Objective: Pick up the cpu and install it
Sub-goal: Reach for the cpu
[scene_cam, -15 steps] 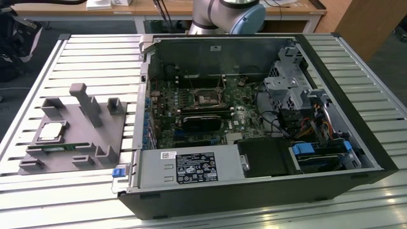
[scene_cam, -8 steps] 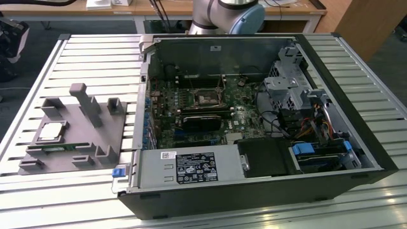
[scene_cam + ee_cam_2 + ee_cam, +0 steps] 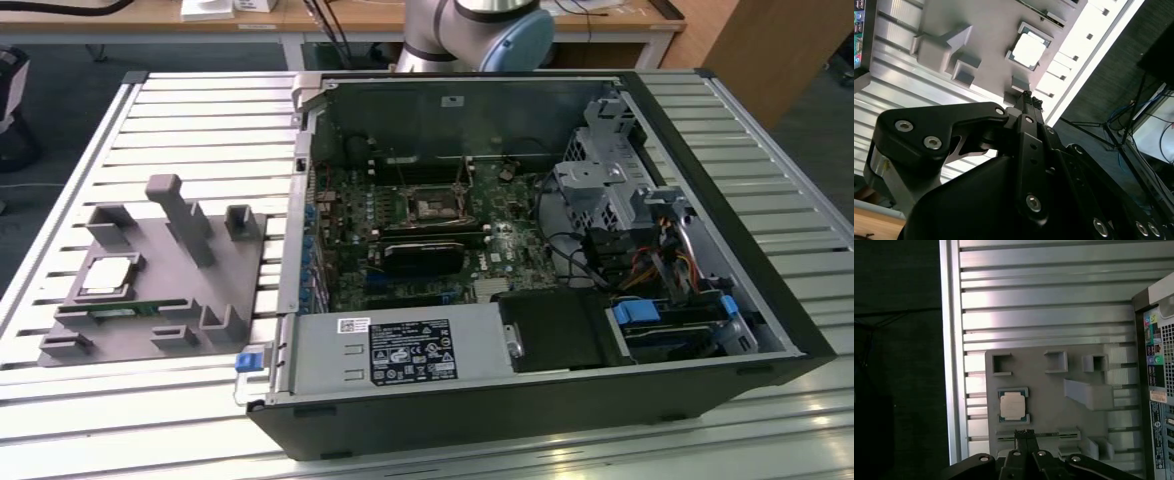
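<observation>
Black gripper (image 3: 1024, 433) jaws are pressed together, holding nothing, above a grey parts tray (image 3: 1044, 395). We see the cpu (image 3: 1013, 405) lying flat in a square recess of that tray, near the fingertips. In the exterior view the tray sits at nine o'clock from the open computer case (image 3: 534, 420).

The claw (image 3: 1024, 432) hangs empty, its jaws pressed together.

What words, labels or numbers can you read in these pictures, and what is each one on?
Black label on the power supply: print too small to read.
White sticker beside it: too small to read.
Coloured stickers on the computer case, in the first wrist view: blurred.
</observation>
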